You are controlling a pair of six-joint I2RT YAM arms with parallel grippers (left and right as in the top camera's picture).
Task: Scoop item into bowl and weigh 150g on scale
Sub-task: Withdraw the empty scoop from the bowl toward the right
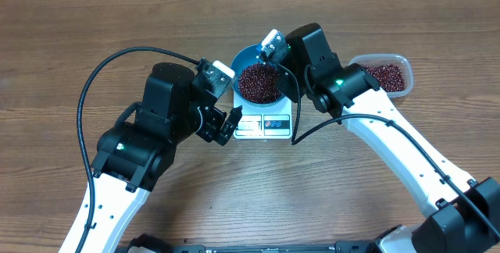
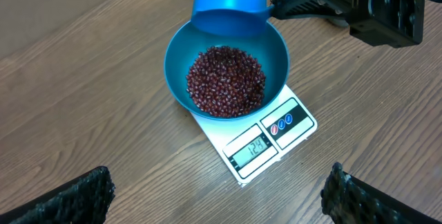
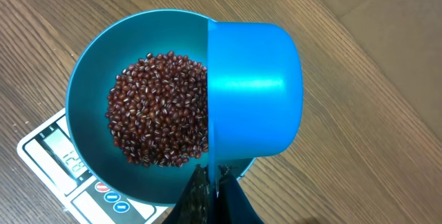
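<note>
The blue bowl (image 2: 176,51) stands on the white scale (image 2: 266,144) and holds a pile of red-brown beans (image 2: 226,80). My right gripper (image 3: 215,182) is shut on the thin handle of a small blue scoop (image 3: 255,89). The scoop is tipped on its side over the bowl's far rim, its mouth facing the beans (image 3: 159,110). My left gripper (image 2: 221,196) hangs open just left of the scale (image 1: 262,126), with only bare wood between its fingers (image 2: 76,200). The scale's display is lit and shows digits.
A clear plastic tub (image 1: 387,73) with more beans sits to the right of the bowl (image 1: 244,55), behind the right arm. Black cables loop from both arms over the wooden table.
</note>
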